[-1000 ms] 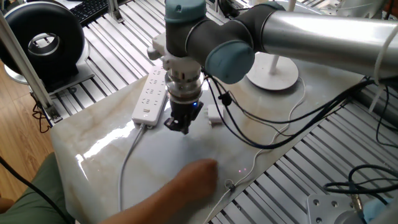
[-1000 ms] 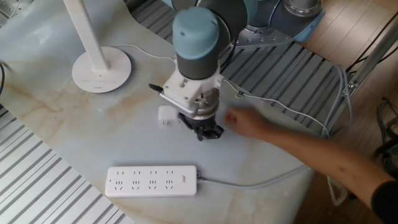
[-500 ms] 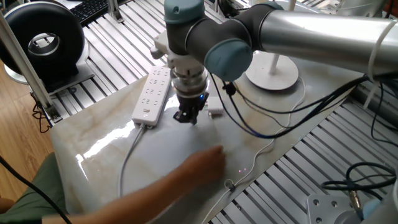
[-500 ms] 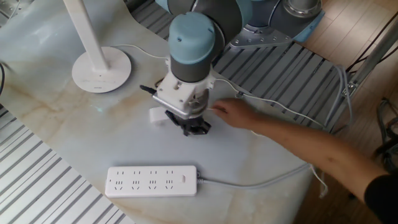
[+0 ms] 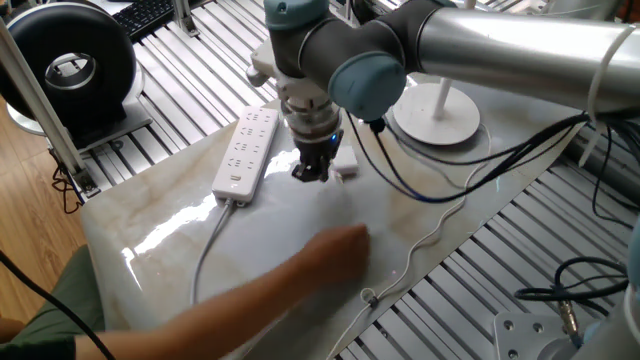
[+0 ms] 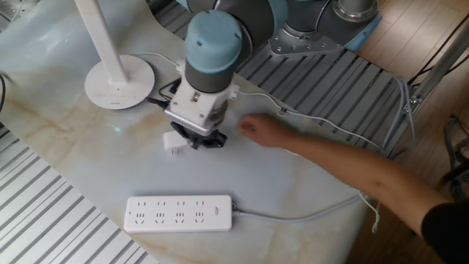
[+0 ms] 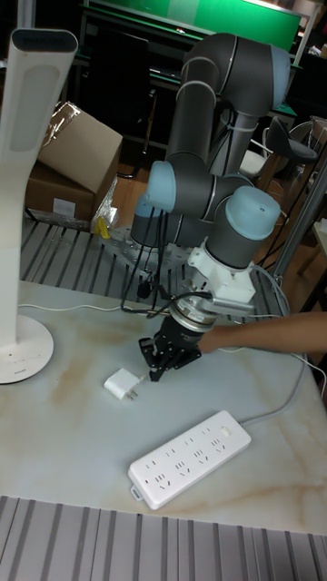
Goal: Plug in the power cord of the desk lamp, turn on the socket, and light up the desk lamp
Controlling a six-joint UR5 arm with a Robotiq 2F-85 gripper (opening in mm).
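The power cord's small white plug lies flat on the marble table, just beside my gripper. The gripper hangs low over the table, open, with nothing between its fingers. In the tall fixed view the plug sits left of and below the gripper. The thin white cord runs off toward the table edge. The socket, a long white power strip, lies apart near the front edge. The desk lamp stands on its round base at the far left, its pole upright.
A person's hand and forearm reach across the table close to the gripper. A black round fan-like device stands off the table at the left. The power strip's thick cable trails to the table edge. A cardboard box sits behind.
My gripper has moved toward the lamp side of the table. The plug has slid the same way beside it, and the person's hand has followed.
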